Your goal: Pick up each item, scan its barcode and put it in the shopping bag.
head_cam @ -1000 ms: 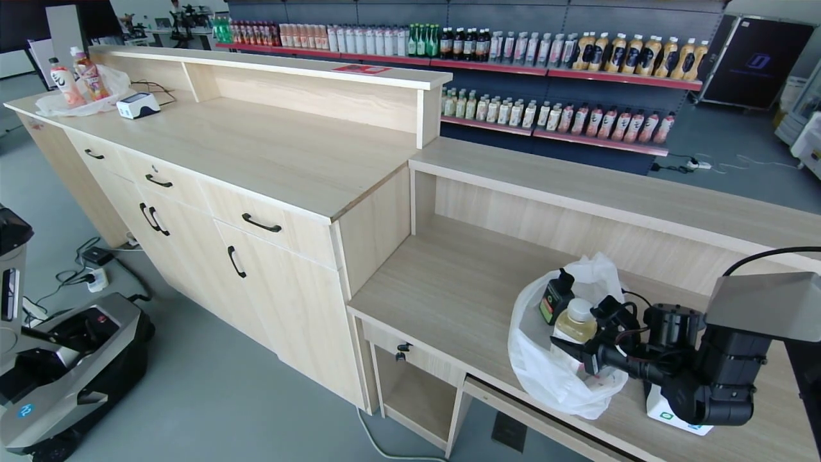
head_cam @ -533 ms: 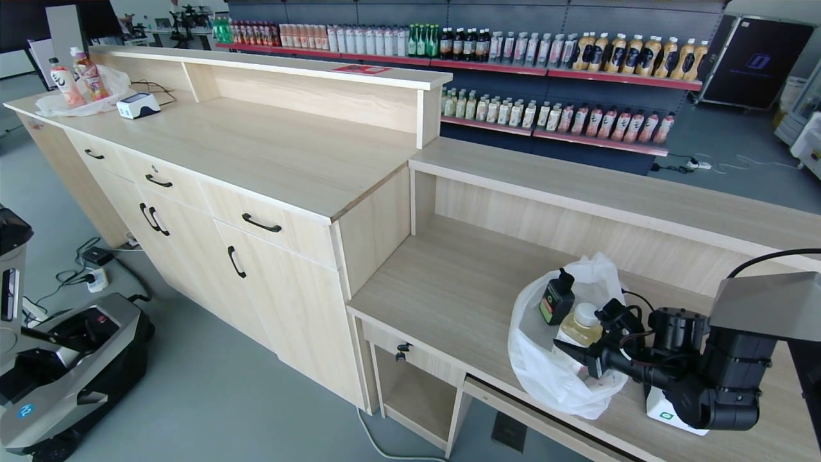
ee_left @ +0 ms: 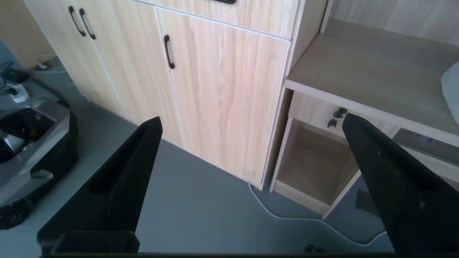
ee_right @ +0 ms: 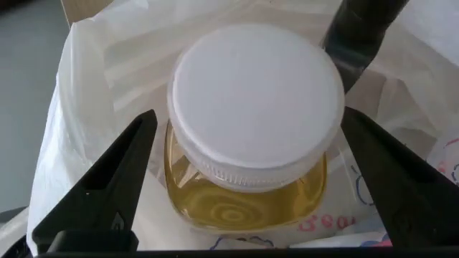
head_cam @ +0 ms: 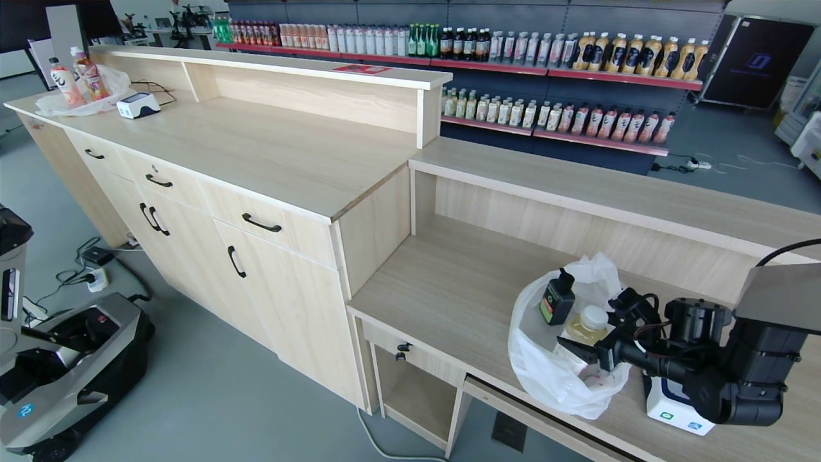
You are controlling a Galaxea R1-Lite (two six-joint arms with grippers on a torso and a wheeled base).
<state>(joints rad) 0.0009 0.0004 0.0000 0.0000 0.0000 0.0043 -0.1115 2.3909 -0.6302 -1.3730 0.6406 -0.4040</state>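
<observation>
Well, the right gripper [ee_right: 247, 125] has its fingers wide apart, one on each side of the jar [ee_right: 254, 93] (white lid, yellow inside). The jar stands in the shopping bag [head_cam: 545, 372], beside a dark bottle [head_cam: 555, 301]. The left gripper [ee_left: 251, 125] is spread wide too, above the floor.

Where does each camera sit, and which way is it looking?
Head view: on the robot's head, facing forward and down at the counter and shopping bag; the right arm shows.
Left wrist view: on the left wrist, facing down at cupboard doors and floor; the open left tool shows.
Right wrist view: on the right wrist, facing the jar inside the bag; the right tool shows at both sides.
Shared: head and right wrist views both show jar and bag.
</observation>
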